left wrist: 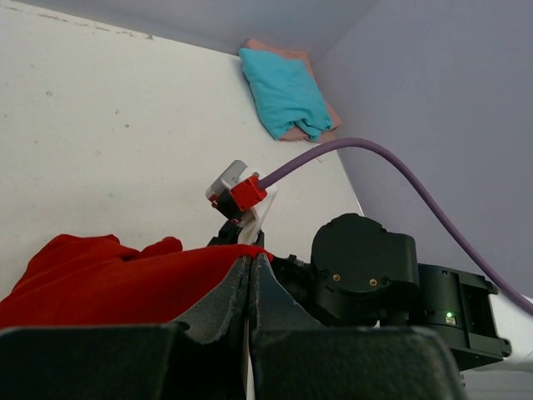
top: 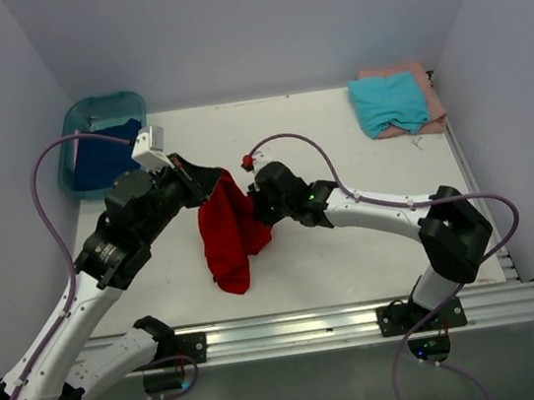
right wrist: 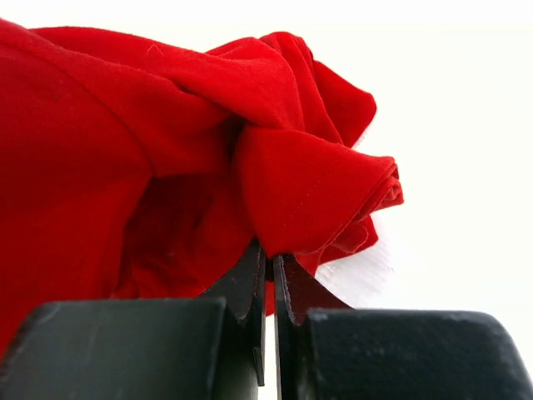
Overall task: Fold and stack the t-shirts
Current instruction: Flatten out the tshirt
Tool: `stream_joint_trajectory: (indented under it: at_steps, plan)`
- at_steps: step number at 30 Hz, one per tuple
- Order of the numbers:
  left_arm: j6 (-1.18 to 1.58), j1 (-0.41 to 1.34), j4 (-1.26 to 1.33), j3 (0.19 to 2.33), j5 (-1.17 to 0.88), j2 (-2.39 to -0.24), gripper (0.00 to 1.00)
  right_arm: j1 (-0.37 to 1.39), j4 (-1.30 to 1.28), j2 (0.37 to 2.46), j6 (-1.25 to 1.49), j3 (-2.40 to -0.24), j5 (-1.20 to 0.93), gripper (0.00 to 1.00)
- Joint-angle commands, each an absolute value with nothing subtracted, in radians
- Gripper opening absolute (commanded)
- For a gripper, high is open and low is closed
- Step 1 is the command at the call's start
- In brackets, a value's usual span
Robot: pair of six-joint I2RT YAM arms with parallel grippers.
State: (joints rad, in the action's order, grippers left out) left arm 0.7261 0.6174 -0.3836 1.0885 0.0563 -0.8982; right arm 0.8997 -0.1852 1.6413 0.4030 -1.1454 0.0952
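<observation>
The red t-shirt (top: pixel 230 235) is held bunched above the middle of the tabletop (top: pixel 355 257), with the left gripper (top: pixel 207 181) and right gripper (top: pixel 255 202) both clamped on it. Spreading is judged to be in hand; next, the cloth needs to be drawn out flat for folding.

- Red t-shirt (top: pixel 227 235): we log it bunched, strung between left gripper (top: pixel 207 181) and right gripper (top: pixel 255 202).
- Teal t-shirt (top: pixel 388 103): folded atop pink t-shirt (top: pixel 429 102), far-right table (top: pixel 356 267) corner.
- Dark blue t-shirt (top: pixel 101 154): inside teal tub (top: pixel 104 101), far left.
</observation>
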Motion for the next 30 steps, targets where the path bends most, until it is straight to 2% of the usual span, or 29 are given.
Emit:
stream_joint_trajectory:
  at_steps: [1,10,18,24,30]
  plan:
    - [0.732,0.620,-0.376,1.088,0.070,-0.890,0.00,0.902,-0.253,1.537,0.374,-1.178,0.162,0.00]
    - [0.704,0.621,-0.419,1.094,0.136,-0.867,0.00,0.902,-0.622,1.321,0.310,-1.242,0.366,0.00]
    - [0.628,0.621,-0.531,1.239,0.309,-0.865,0.00,0.900,-0.995,1.220,0.380,-1.397,0.828,0.00]
    - [0.578,0.621,-0.604,1.351,0.472,-0.833,0.00,0.900,-1.147,1.175,0.488,-1.398,0.862,0.00]
    - [0.568,0.620,-0.601,1.353,0.485,-0.830,0.00,0.900,-1.060,1.127,0.506,-1.292,0.844,0.00]
